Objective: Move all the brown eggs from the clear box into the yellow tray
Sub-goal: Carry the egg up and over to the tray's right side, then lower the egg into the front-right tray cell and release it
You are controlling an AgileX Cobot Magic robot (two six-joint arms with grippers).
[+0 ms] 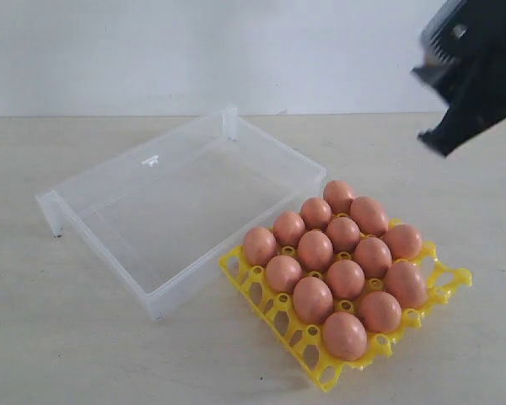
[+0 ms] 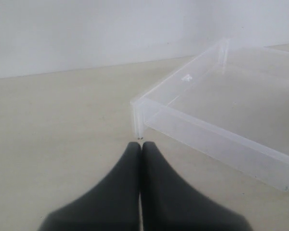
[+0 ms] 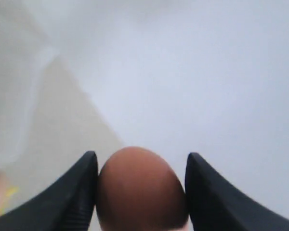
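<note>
Status: the clear box contains no eggs. 15 brown eggs sit in cups of the yellow tray, which lies just beside the box. 1 cup at the tray's far right corner appears vacant.

The right gripper, raised above and beyond the tray, grips 1 brown egg between its pads. The left gripper is fully closed on nothing, near a box corner.

Remaining, as judged: seat the held egg in the vacant cup.

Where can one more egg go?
The yellow tray has one bare cup, at its right corner, bordered by brown eggs on two sides; the rest is crowded. The clear box is all bare inside its walls.
</note>
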